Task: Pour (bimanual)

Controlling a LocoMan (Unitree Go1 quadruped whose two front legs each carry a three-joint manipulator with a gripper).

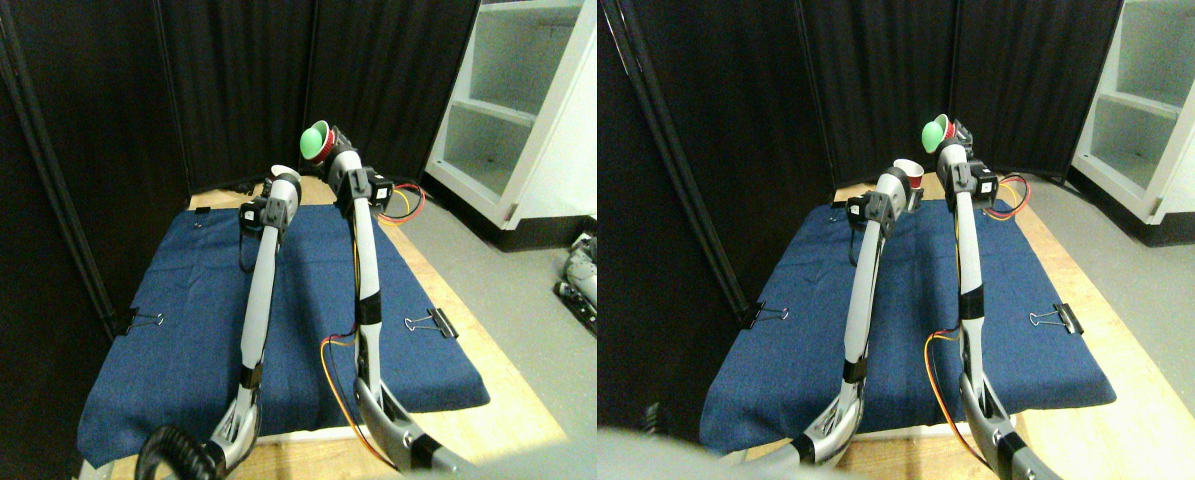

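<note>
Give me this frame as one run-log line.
phase: pour | right hand: green cup raised, tipped sideways | left hand: lower, beside it, its cup mostly hidden | surface: blue cloth

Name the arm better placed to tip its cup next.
Likely right: its gripper holds the green cup higher and already tilted toward the white cup at the left gripper.

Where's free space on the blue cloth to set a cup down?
Most of the blue cloth is bare: the wide left patch between the left manipulator and the black binder clip, and the right strip between the right manipulator and the other clip. Crowded at the far edge, where both grippers and the green cup meet.
</note>
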